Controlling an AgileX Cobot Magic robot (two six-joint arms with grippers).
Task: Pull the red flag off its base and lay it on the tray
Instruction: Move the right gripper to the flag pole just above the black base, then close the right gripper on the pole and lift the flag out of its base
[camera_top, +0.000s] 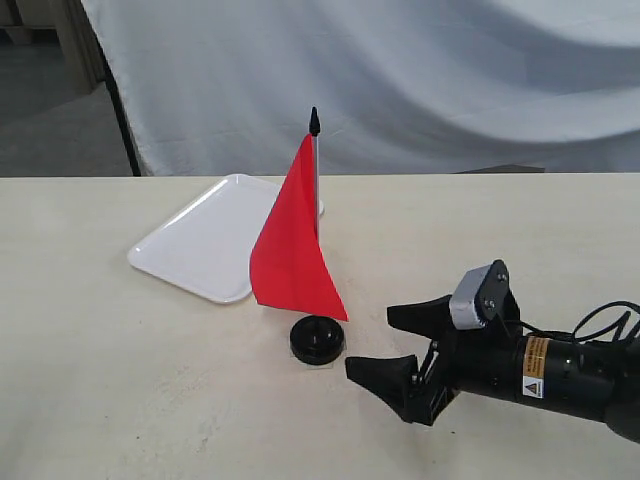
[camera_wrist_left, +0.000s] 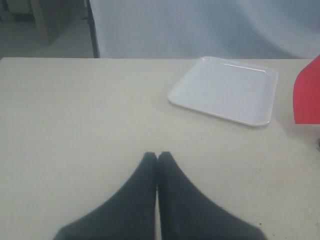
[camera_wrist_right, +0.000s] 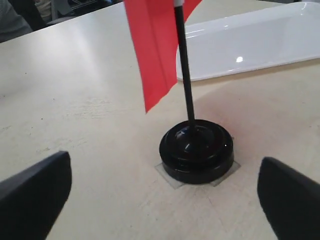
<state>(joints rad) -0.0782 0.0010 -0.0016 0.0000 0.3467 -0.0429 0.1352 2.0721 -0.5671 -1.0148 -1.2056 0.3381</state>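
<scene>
The red flag (camera_top: 290, 250) stands upright on its grey pole (camera_top: 316, 170), plugged into the round black base (camera_top: 317, 340) on the table. The white tray (camera_top: 215, 235) lies flat behind and to the left of it, with nothing on it. My right gripper (camera_top: 371, 342) sits low just right of the base, open, its jaws wide apart and facing the base (camera_wrist_right: 196, 150) without touching it. Its wrist view shows the flag (camera_wrist_right: 155, 50) and pole (camera_wrist_right: 184, 70) rising ahead. My left gripper (camera_wrist_left: 157, 156) is shut on nothing and hovers over bare table, with the tray (camera_wrist_left: 225, 90) ahead.
A square of clear tape (camera_wrist_right: 170, 177) shows under the base. A white cloth backdrop (camera_top: 400, 70) hangs behind the table's far edge. The cream tabletop (camera_top: 120, 380) spreads wide to the left and front.
</scene>
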